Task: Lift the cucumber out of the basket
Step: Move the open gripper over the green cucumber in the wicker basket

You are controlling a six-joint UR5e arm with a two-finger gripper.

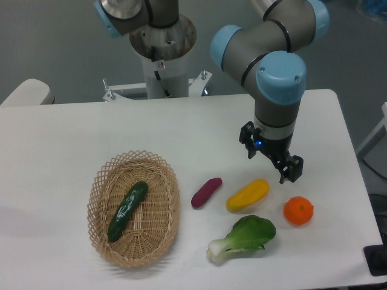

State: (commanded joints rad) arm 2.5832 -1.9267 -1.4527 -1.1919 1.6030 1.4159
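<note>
The cucumber (127,210), slim and glossy dark green, lies diagonally inside the oval wicker basket (100,187) at the lower left of the table. My gripper (271,158) hangs over the right half of the table, far to the right of the basket, just above and right of a yellow vegetable. Its two black fingers stand apart with nothing between them, so it is open and empty.
A purple sweet potato (205,192), a yellow vegetable (248,194), an orange (298,211) and a bok choy (245,238) lie on the white table (60,139) between basket and right edge. The robot base (163,54) stands at the back.
</note>
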